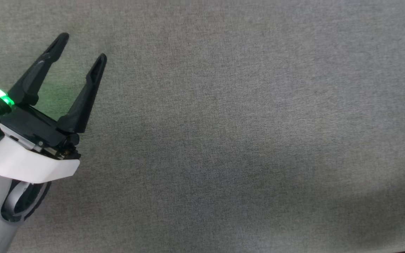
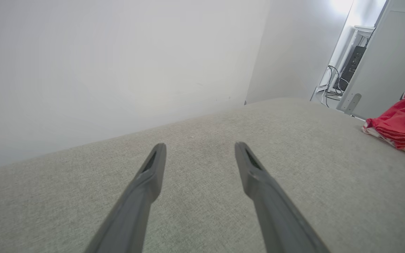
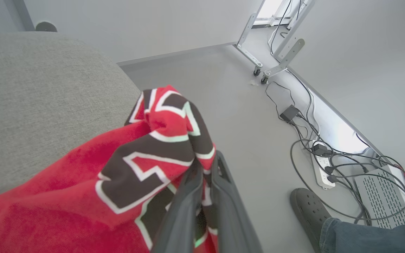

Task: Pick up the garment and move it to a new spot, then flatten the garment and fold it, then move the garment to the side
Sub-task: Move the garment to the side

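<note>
The garment (image 3: 83, 168) is red with black lettering outlined in white. In the right wrist view it hangs bunched over the edge of the grey cushioned surface (image 3: 30, 88), and my right gripper (image 3: 206, 165) is shut on a fold of it at the lettering. From the left wrist view the garment (image 2: 403, 123) lies as a red heap at the far right of the surface. My left gripper (image 1: 83, 47) hovers open over bare grey fabric at the left of the head view, its fingers (image 2: 153, 165) spread wide with nothing between them.
Beyond the surface's edge lies a grey floor with a tangle of cables and a power strip (image 3: 322, 161), a wheeled metal frame (image 3: 269, 66) and a person's foot in a dark clog (image 3: 308, 211). A pale wall (image 2: 100, 70) stands behind the surface.
</note>
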Robot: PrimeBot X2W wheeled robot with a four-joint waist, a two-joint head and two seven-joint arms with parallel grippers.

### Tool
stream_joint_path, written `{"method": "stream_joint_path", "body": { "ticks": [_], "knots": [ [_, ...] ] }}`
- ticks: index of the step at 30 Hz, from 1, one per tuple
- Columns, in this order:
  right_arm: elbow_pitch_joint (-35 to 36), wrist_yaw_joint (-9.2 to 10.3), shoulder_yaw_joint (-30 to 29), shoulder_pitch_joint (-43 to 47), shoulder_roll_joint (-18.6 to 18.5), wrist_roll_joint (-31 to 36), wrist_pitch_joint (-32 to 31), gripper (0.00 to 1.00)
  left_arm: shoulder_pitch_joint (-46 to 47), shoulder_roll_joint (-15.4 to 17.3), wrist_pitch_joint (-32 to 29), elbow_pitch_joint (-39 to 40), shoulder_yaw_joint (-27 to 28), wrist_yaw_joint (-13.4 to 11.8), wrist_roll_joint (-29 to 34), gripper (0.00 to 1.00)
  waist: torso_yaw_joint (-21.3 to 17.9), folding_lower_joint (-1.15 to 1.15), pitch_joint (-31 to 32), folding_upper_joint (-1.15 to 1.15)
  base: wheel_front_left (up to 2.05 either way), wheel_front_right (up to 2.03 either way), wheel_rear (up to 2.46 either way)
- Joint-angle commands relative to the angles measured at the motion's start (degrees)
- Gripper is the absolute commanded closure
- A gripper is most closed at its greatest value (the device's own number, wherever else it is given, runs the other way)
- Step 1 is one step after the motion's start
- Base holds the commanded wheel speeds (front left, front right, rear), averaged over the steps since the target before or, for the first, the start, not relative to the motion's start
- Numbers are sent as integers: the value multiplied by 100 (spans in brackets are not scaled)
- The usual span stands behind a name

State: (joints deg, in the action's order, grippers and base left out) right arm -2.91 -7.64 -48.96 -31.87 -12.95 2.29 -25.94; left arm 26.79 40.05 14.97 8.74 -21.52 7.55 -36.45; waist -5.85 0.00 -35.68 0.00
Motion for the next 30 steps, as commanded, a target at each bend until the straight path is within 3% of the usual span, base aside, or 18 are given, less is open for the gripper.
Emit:
{"method": "stream_joint_path", "body": {
  "ticks": [1, 11, 12, 13, 14, 21, 30],
  "knots": [
    [-121, 29, -35, -136, -43, 138, 128, 100, 95, 50, 27, 43, 6, -15, -75, 0, -2, 0, -120, 0, 0, 0, 0],
    [-987, 29, -305, -679, -69, 1155, 707, 100, 221, 1, 27, -38, 11, -15, -104, 0, 173, 0, -220, 0, 0, 0, 0],
    [-1066, 29, -320, -688, -77, 1245, 746, 85, 209, -35, 27, -64, 35, -15, -95, 0, 189, 0, -178, 0, 0, 0, 0],
    [-1145, 29, -292, -629, -138, 1385, 755, 49, 188, -81, 27, -81, 64, -15, -90, 0, 204, 0, -139, 0, 0, 0, 0],
    [-1230, 29, -301, -596, -161, 1406, 752, 0, 156, -129, 27, -99, 77, -15, -88, 0, 221, 0, -86, 0, 0, 0, 0],
    [-1606, 29, 32, -333, -459, 1357, 940, 0, -217, -532, 27, -400, 165, -15, -73, 0, 327, 0, 585, 0, 0, 0, 0],
    [-1955, 29, 2114, 386, -884, 702, 1399, 0, -1110, -1152, 27, -1140, 187, -15, 74, 0, 605, 0, 1901, 0, 0, 0, 0]
  ]
}}
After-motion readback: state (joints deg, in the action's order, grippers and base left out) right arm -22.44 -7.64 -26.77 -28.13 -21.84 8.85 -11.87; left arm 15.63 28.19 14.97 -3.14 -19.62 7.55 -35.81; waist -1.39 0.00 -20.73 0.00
